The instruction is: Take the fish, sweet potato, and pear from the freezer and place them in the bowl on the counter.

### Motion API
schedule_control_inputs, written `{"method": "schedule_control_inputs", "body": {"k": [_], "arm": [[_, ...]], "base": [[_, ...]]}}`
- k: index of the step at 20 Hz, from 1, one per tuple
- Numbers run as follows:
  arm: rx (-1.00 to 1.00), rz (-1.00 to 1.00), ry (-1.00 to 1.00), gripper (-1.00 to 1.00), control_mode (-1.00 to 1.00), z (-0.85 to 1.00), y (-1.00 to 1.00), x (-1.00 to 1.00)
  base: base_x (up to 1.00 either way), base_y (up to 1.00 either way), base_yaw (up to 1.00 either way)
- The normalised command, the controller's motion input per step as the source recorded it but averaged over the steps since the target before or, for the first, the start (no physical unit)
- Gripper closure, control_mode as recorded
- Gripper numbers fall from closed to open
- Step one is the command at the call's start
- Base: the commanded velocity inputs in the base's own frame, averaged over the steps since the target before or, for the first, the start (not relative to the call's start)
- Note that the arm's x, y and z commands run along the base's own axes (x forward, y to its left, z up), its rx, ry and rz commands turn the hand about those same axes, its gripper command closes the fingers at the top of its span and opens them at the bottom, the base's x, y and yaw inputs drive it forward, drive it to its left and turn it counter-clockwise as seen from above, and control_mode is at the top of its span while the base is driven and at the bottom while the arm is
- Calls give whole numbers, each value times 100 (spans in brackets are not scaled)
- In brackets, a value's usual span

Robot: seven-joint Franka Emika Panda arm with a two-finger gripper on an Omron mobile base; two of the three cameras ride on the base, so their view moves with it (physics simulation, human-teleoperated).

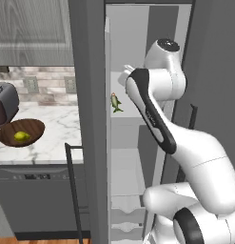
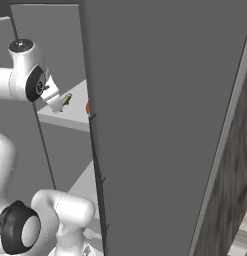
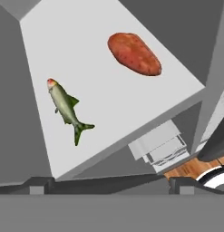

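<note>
- Pear (image 1: 22, 136): in bowl (image 1: 35, 127) on tabletop (image 1: 57, 138); done.
- Fish (image 3: 66, 109), sweet potato (image 3: 134, 53): on freezer (image 1: 90, 119) shelf (image 3: 99, 95), apart; pending.
- Claw (image 3: 111, 183): spread wide, empty, above shelf.

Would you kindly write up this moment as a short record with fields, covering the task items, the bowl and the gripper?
fish: lying on a white freezer shelf, untouched
sweet potato: on the same shelf, apart from the fish
pear: already in the bowl
bowl: on the marble counter, beside a toaster
freezer: door open
gripper: open, above the shelf, holding nothing
left to move: fish and sweet potato
</note>
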Motion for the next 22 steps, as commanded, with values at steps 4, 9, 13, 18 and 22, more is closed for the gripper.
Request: {"method": "schedule_control_inputs", "body": {"k": [4, 9, 13, 18, 22], "arm": [[0, 2, 18, -100, -100, -9, 16, 41], [0, 3, 3, -100, -100, -18, 2, 34], [0, 2, 0, -100, -100, -27, 8, 28], [0, 1, 0, -100, -100, -27, 3, 29], [0, 0, 0, -100, -100, -9, 0, 27]], "base": [[0, 0, 0], [0, 0, 0], [0, 0, 0], [0, 0, 0], [0, 0, 0]]}}
